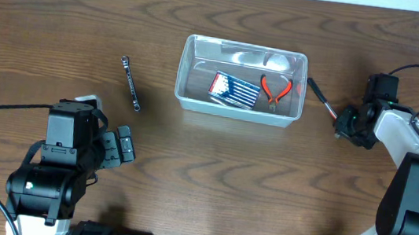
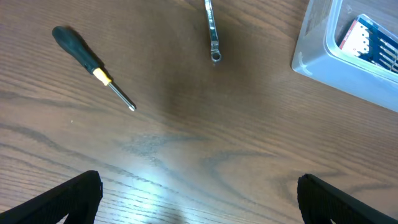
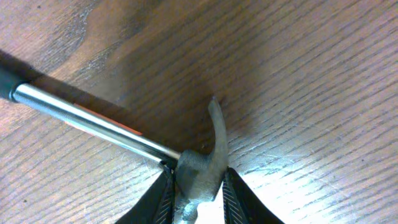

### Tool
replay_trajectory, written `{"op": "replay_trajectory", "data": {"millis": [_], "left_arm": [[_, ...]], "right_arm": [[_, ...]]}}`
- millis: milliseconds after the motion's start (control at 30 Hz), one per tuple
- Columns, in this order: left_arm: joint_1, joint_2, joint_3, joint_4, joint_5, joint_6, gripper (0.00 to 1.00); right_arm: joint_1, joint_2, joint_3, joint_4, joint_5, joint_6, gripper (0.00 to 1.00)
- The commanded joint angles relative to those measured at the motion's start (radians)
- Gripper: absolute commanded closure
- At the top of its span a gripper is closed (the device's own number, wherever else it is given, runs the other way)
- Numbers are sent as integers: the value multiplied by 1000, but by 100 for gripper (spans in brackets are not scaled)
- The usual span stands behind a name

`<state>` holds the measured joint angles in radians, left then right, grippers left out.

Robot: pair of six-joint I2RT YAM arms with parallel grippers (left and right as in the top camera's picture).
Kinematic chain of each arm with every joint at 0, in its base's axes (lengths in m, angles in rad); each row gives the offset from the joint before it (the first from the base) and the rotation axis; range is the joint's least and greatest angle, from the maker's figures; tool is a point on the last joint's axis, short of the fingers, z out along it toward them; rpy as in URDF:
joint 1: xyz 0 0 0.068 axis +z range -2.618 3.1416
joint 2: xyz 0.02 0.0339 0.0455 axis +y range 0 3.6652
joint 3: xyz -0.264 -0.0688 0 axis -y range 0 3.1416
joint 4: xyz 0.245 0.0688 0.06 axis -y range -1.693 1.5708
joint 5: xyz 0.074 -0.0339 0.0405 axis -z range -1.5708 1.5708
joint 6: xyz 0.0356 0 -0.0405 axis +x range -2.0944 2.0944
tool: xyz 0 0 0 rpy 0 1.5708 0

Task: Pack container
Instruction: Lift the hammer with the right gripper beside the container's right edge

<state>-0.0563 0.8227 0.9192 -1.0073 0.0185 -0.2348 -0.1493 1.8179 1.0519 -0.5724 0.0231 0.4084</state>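
The clear plastic container [image 1: 238,111] stands at the table's middle back, and its corner [image 2: 314,59] shows in the left wrist view. Inside lie a blue-and-white card pack [image 1: 234,89] and red pliers [image 1: 274,90]. Right of the container lies a small hammer [image 1: 319,97] with a steel shaft and a black handle. My right gripper [image 3: 198,193] has both fingers pressed against the sides of the grey hammer head [image 3: 202,165], which rests on the wood. My left gripper [image 2: 199,199] is wide open over bare table at the front left, with nothing between its fingers.
A steel wrench [image 1: 130,82] lies left of the container, and its end [image 2: 212,31] shows in the left wrist view. A screwdriver [image 2: 93,68] with a black handle and a yellow collar lies on the wood ahead of the left gripper.
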Motion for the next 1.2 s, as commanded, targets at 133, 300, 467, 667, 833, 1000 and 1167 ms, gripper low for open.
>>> {"op": "replay_trajectory", "data": {"millis": [133, 300, 467, 667, 833, 1000, 1167], "left_arm": [[-4, -1, 22, -2, -12, 14, 2], [-4, -1, 22, -2, -12, 14, 2], [-4, -1, 22, -2, -12, 14, 2], [-4, -1, 22, -2, -12, 14, 2], [-4, -1, 22, -2, -12, 14, 2], [-4, -1, 22, -2, -12, 14, 2], [-4, -1, 22, -2, -12, 14, 2]], "right_arm": [[-3, -11, -24, -6, 46, 10, 98], [-3, -11, -24, -7, 48, 13, 99], [-3, -11, -24, -7, 48, 13, 99], [-3, -11, -26, -7, 48, 13, 99], [-3, -11, -27, -7, 48, 15, 98], [-3, -11, -27, -6, 52, 24, 98], [-3, -11, -27, -6, 53, 24, 98]]}}
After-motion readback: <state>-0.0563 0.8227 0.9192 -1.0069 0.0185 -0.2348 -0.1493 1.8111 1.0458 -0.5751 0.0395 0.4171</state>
